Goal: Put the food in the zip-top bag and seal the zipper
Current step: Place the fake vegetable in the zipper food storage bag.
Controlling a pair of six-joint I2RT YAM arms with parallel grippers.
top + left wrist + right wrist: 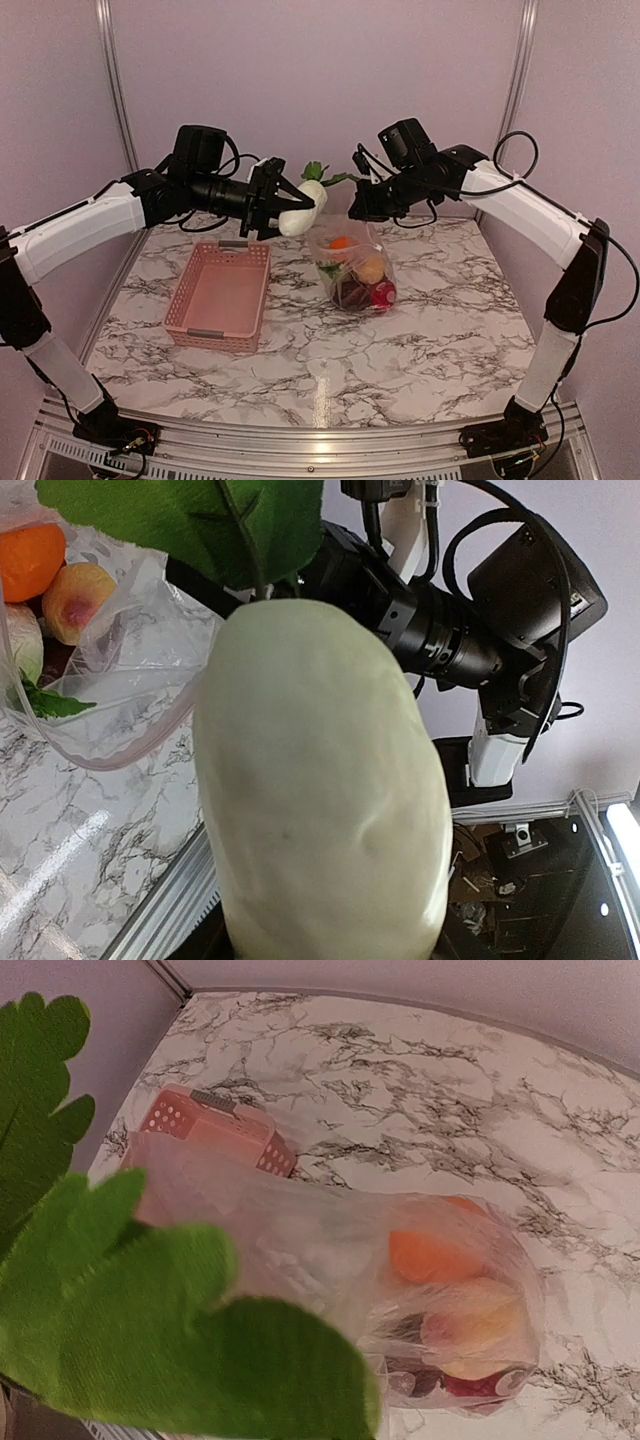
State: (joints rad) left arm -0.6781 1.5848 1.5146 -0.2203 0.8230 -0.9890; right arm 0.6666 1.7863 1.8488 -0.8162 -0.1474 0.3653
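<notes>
the left end effector (272, 203) is pinching the white radish (298, 215) across its thick body and holds it in the air, leaf end pointing toward the right arm. its green leaves (318, 172) reach past the right end effector (366, 203) and fill much of the right wrist view. the right end effector's jaws are hidden there, but the zip-top bag (290, 1230) rises from the bench (450, 320) up to it, so it appears to be pinching the mouth edge. the bag already holds an orange (341, 243), a yellowish piece (372, 268), a dark brown piece (355, 290) and a red piece (383, 293). the pink basket (205, 330) sits well apart on the left.

the radish is higher than the mouth and beside it. a good insertion probably means tipping the leaf end down and feeding it in first, while the right arm keeps the opening wide. letting go is safest once the body is below the rim, so the leaves do not catch the zipper strip.
</notes>
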